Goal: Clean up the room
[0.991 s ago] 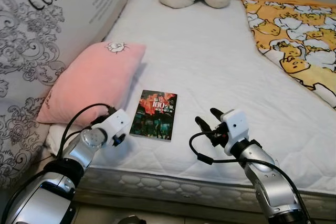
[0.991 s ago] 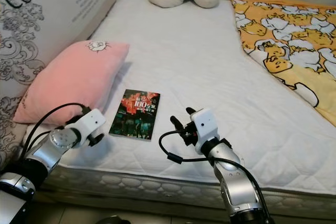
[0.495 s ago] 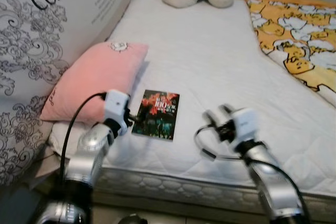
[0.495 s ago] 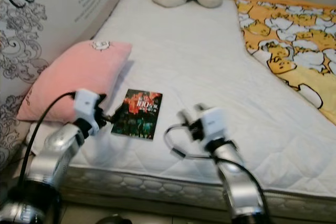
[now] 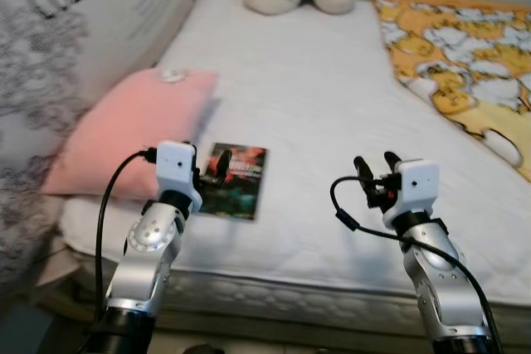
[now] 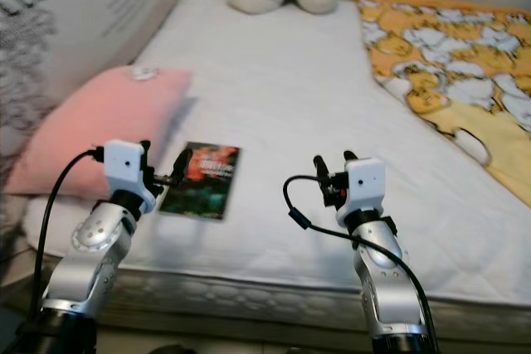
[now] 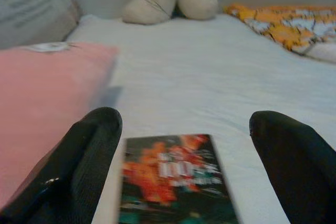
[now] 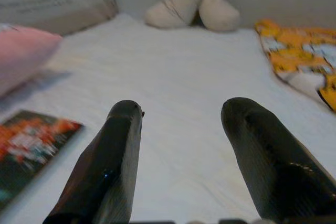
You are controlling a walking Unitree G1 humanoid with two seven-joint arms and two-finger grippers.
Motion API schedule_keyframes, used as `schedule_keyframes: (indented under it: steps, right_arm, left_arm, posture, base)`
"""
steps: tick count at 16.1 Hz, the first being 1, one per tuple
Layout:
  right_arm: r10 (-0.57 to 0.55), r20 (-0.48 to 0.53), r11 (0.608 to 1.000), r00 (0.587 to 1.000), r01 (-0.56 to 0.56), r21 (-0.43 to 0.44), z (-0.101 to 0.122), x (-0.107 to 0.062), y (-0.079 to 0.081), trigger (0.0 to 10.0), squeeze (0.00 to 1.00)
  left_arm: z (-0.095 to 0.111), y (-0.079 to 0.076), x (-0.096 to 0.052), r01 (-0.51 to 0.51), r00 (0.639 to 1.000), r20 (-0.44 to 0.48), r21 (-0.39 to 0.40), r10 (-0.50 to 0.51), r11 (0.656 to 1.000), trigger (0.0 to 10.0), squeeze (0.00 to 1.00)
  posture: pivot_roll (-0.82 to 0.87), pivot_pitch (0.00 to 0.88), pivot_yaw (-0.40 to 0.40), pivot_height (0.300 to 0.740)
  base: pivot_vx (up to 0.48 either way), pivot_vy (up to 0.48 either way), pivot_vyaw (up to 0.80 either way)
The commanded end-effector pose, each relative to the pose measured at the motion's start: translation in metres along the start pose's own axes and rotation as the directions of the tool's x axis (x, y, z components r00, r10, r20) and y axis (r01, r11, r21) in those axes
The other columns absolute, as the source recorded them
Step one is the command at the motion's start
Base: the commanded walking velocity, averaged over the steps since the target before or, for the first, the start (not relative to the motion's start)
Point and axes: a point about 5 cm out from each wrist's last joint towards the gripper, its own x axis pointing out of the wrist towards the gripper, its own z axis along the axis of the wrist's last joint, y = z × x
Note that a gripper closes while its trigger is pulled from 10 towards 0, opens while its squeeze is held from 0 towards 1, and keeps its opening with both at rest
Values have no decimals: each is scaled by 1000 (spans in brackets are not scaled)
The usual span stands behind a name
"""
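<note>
Dark-covered paperback book [image 5: 234,181] with white lettering lies flat near the mattress's [image 5: 332,105] front edge, just beside the pink pillow [image 5: 124,134]. Since a second ago the left gripper [image 7: 178,156] has swung up behind it, fingers spread wide, framing it; the book stays put. Right gripper [image 5: 377,173] hovers released over bare mattress.

Both silver arms raised, forearms angled up and forward, white wrist modules on top. Left gripper [image 5: 217,170] fingers spread wide, pointing forward. Right gripper [image 5: 375,167] fingers parted, tips up and forward. Black cable loops off each wrist.
</note>
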Motion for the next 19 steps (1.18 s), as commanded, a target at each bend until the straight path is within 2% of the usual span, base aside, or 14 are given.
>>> schedule_keyframes:
  steps: [1, 3, 6, 7, 8, 10, 12, 14, 16, 19]
  right_arm:
    - [2, -21, 1000, 1000, -2, -11, -1, 2, -4, 10000, 0]
    - [3, -59, 999, 998, -6, -50, -6, 3, -3, 10000, 0]
    - [0, -63, 1000, 998, -2, -26, -6, 2, -5, 10000, 0]
    - [17, -60, 1000, 998, -19, -22, -5, 2, -4, 10000, 0]
    - [30, -53, 999, 998, -32, -22, -4, 1, -4, 10000, 0]
    - [25, -46, 998, 999, -27, -51, -3, 0, -6, 10000, 0]
    - [-14, -70, 995, 997, 7, -100, -7, -2, -13, 10000, 0]
    - [-20, -59, 995, 998, 15, -94, -5, -4, -16, 10000, 0]
    - [-37, -108, 998, 993, 32, -51, -10, -7, -20, 10000, 0]
    - [-53, -77, 996, 996, 48, -69, -6, -7, -23, 10000, 0]
  left_arm:
    - [5, -7, 2, 4, 1000, 9, 33, -4, 999, 10000, 0]
    - [5, -8, 3, -1, 1000, -9, 73, 1, 997, 10000, 0]
    - [4, -7, 3, -16, 999, -33, 107, 19, 994, 10000, 0]
    - [4, -5, 3, -43, 999, -31, 30, 44, 999, 10000, 0]
    - [4, -4, 3, -52, 998, -31, 0, 52, 999, 10000, 0]
    - [2, -4, 2, -48, 998, -37, 17, 48, 999, 10000, 0]
    - [2, -5, 2, -45, 998, -40, -24, 44, 999, 10000, 0]
    - [1, -6, 4, -40, 998, -47, -11, 39, 999, 10000, 0]
    - [0, -11, 5, -17, 999, -52, -7, 16, 1000, 10000, 0]
    - [1, -12, 6, -1, 999, -52, -7, 1, 1000, 10000, 0]
  posture:
    - [-45, 11, 15, 740]
    - [-40, 20, 18, 740]
    - [-45, 18, 21, 740]
    - [-50, 19, 21, 740]
    - [-54, 17, 18, 740]
    - [-68, 14, 23, 740]
    - [-75, 19, 29, 740]
    - [-83, 23, 39, 740]
    - [-87, 21, 50, 740]
    - [-90, 22, 56, 740]
  base:
    - [0, -480, 0]
    - [0, -480, 0]
    - [0, -480, 0]
    - [0, -480, 0]
    - [0, -480, 0]
    - [0, -480, 0]
    - [0, -480, 0]
    - [0, -480, 0]
    - [0, -480, -631]
    - [0, -480, -533]
